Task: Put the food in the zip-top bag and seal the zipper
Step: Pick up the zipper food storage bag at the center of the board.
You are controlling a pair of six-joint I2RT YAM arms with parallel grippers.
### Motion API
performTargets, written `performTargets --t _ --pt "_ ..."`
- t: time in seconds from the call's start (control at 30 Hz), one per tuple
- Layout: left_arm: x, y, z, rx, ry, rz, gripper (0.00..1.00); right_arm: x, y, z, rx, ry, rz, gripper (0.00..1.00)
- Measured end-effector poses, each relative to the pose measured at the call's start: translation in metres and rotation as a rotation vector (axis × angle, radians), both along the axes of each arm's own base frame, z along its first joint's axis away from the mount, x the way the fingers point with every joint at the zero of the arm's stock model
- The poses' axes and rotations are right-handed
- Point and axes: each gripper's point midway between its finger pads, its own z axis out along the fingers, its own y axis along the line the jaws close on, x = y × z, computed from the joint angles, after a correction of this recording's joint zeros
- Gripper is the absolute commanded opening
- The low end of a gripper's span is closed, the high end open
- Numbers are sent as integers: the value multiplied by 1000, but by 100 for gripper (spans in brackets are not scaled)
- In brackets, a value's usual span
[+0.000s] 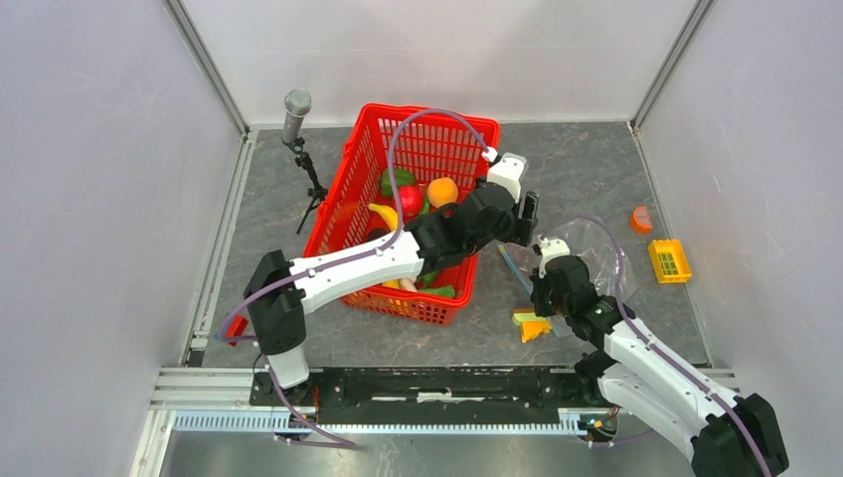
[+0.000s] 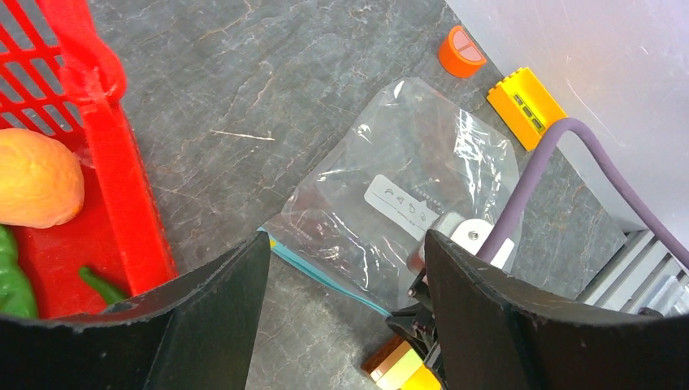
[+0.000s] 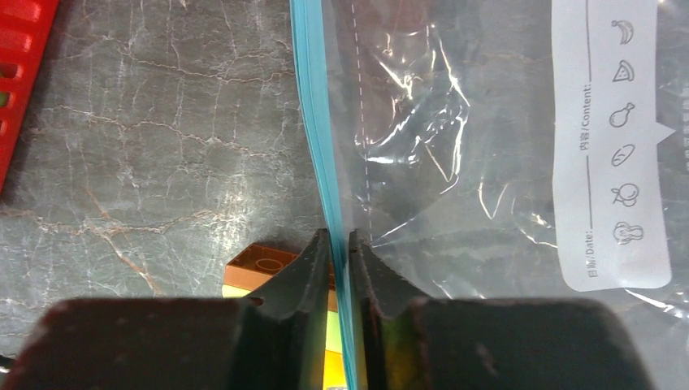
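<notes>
Right jaws pinch zipper (image 3: 315,122) of zip-top bag (image 3: 487,162) flat on counter (image 3: 162,162); left jaws spread, hovering beside basket (image 1: 437,134).

Red basket (image 1: 437,149) holding food (image 1: 442,191), zip-top bag (image 1: 599,248) right of it

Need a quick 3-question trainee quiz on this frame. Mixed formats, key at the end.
1. True or false: the left gripper is shut on a banana.
2. The right gripper pinches: A) the zipper B) a mushroom C) a pepper.
3. Fill in: the orange fruit lies in the red ____.
Key: 1 false, it is open and holds nothing; 2 A; 3 basket.
</notes>
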Motion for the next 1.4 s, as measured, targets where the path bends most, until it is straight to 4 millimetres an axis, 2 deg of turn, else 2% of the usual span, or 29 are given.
performTargets --t 0.03,0.2,0.5,0.73,0.93,1.1,1.23,1.4 --pt "0 2 1 -4 -5 4 77 1 -1 0 -4 -4 -6 0" --pt "-3 10 3 -16 -19 10 77 5 -5 7 -2 -45 -43 0" --pt "-1 15 1 -18 -46 7 71 18 -15 43 80 -206 -171 0" --pt "7 22 0 -13 -49 33 70 17 -17 47 98 -216 -202 0" --pt "22 49 7 -55 -68 78 70 16 -16 50 105 -213 -196 0" --pt "40 68 7 -11 -88 107 71 17 -12 59 125 -224 -185 0" --pt "41 66 7 15 -86 77 77 17 -11 59 129 -222 -181 0" --pt "30 52 3 60 -64 4 81 19 -11 65 137 -236 -187 0"
